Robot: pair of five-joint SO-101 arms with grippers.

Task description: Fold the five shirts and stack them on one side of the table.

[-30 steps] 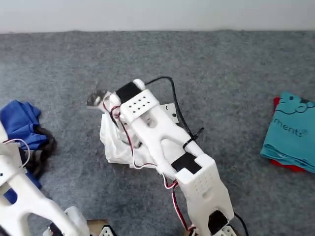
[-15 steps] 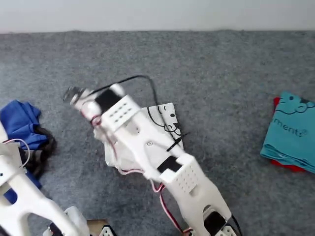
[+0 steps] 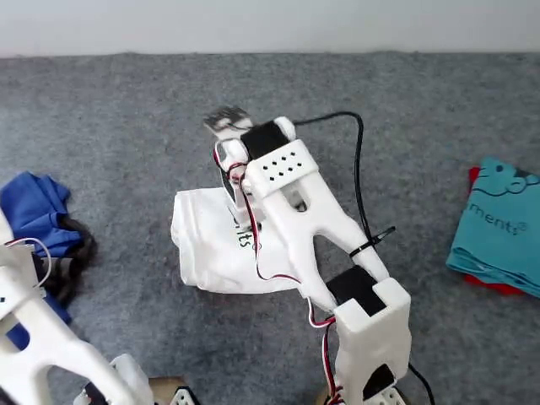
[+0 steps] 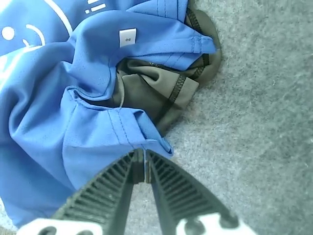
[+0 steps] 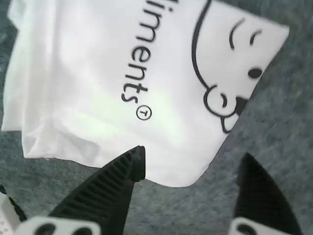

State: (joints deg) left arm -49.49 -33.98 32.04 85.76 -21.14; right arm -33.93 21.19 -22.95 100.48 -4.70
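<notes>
A white shirt [image 3: 207, 249] with black print lies folded in the middle of the grey table. My right gripper [image 3: 226, 121] hangs over its right edge. In the right wrist view the right gripper [image 5: 190, 169] stands open above the white shirt [image 5: 122, 83], nothing between its fingers. A crumpled blue shirt [image 3: 32, 207] lies at the left on top of a dark olive one [image 4: 156, 88]. My left gripper [image 4: 142, 164] is shut, its tips at the hem of the blue shirt [image 4: 73, 122]. At the right edge, a folded teal shirt [image 3: 498, 224] rests on a red one [image 3: 498, 287].
The left arm's white body [image 3: 38, 337] stands at the front left corner. The right arm [image 3: 337, 270] stretches from the front middle over the white shirt's right part. Bare grey table [image 3: 405, 126] lies between the white shirt and the teal stack.
The right arm swung left, then back right and farther away. The white shirt, bunched under it before, now lies flatter with its print showing. The left arm has not moved.
</notes>
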